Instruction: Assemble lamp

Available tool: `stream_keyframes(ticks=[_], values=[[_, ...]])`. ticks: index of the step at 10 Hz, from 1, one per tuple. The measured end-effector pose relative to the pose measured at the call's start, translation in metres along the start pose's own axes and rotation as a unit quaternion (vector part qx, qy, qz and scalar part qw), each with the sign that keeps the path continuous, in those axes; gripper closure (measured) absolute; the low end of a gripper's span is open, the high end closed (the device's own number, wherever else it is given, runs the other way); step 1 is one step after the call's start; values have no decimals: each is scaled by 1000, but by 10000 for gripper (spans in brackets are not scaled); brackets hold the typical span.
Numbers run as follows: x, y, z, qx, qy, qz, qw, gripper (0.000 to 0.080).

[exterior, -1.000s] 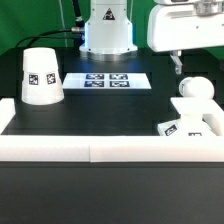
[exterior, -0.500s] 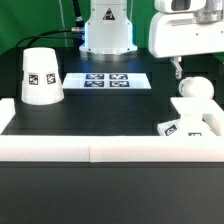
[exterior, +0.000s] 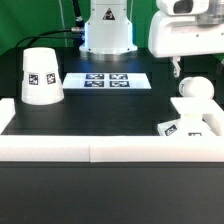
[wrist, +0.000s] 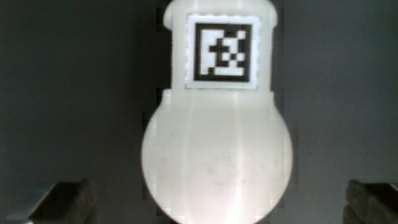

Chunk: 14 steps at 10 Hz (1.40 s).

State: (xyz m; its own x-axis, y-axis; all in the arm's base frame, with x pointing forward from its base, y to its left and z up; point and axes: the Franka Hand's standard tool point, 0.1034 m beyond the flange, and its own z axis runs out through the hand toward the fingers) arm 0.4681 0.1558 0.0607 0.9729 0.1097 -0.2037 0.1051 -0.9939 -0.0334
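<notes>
The white bulb [exterior: 193, 88] is at the exterior view's right, by the square base [exterior: 172, 127], which shows a tag. My gripper [exterior: 177, 68] hangs just above and behind the bulb. In the wrist view the bulb [wrist: 217, 150] fills the middle, with its tagged neck [wrist: 222, 50] pointing away. My gripper [wrist: 217, 205] is open, with a dark fingertip [wrist: 63, 200] on each side of the bulb's rounded end and a gap to each. The cone shade [exterior: 40, 75] stands at the exterior view's left.
The marker board [exterior: 107, 80] lies at the back middle, in front of the white robot pedestal [exterior: 107, 30]. A thick white rail [exterior: 100, 150] runs along the table's front and up its left side.
My gripper has come down a little over the bulb in the first half second, then stayed still. The lamp parts have not moved.
</notes>
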Motion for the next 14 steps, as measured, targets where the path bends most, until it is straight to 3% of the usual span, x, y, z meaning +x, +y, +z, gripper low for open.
stream_keyframes(ticks=[4, 11, 14], values=[[1, -2, 1, -10, -119, 0, 993, 101], [-10, 3, 12, -29, -365, 1, 931, 101], [-5, 2, 16, -29, -368, 0, 929, 101]])
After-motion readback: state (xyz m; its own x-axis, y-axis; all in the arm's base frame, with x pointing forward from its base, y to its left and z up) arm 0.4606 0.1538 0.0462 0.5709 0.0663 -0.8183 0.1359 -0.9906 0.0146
